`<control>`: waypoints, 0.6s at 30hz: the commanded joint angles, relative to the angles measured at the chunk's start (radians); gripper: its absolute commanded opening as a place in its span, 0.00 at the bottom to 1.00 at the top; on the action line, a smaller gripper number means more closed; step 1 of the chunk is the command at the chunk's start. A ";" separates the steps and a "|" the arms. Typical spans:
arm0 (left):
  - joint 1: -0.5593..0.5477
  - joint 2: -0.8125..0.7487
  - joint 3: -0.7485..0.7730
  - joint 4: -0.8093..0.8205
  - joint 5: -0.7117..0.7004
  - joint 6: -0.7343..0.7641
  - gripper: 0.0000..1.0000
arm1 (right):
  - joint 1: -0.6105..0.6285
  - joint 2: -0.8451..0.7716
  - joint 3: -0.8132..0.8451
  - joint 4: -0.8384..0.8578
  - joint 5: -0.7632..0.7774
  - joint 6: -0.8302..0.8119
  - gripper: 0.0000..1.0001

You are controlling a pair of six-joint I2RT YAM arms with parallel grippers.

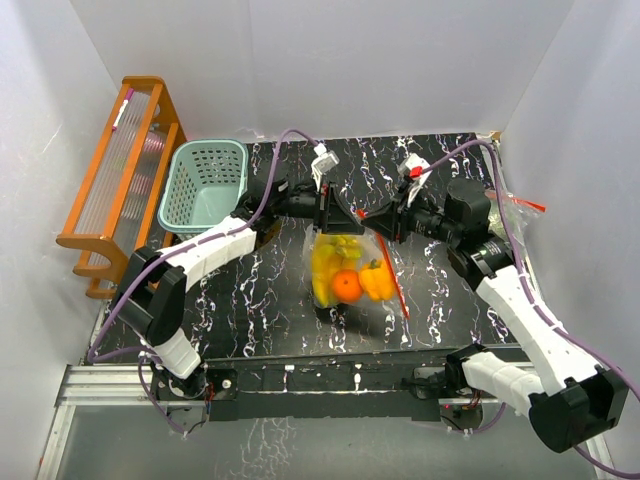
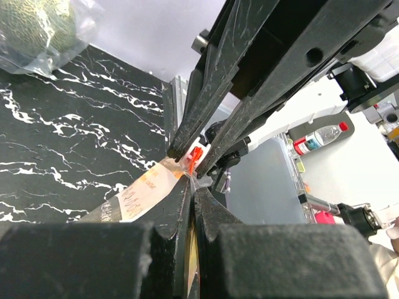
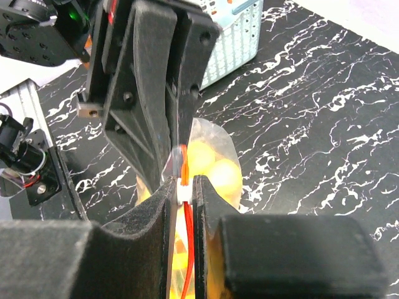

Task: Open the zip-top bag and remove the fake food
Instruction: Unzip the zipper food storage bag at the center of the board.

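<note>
Fake food [image 1: 347, 284] fills the zip-top bag [image 1: 322, 262] at mid-table [image 1: 250, 300] in the top view, with the bag's top between the left gripper [image 1: 345, 218] and the right gripper [image 1: 371, 223]. The left wrist view shows the left gripper's fingers [image 2: 171, 218] clenched on the bag's top edge. The right wrist view shows the right gripper's fingers [image 3: 159, 218] pinching the bag's white slider [image 3: 184, 192].

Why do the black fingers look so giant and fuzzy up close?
Left wrist view: its fingers sit right at the camera, so they loom large and soft. Right wrist view: same, while the zip-top bag beyond is sharper. Top view: fake food looks crisp.
</note>
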 commanded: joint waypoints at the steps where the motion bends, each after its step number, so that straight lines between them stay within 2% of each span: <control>1: 0.056 -0.086 0.047 0.158 -0.023 -0.077 0.00 | -0.002 -0.047 -0.039 0.006 0.033 0.013 0.08; 9: 0.126 -0.087 0.096 0.176 -0.043 -0.110 0.00 | -0.002 -0.119 -0.121 -0.015 0.069 0.040 0.08; 18: 0.233 -0.065 0.146 0.130 -0.199 -0.133 0.00 | -0.001 -0.201 -0.252 0.031 0.041 0.145 0.08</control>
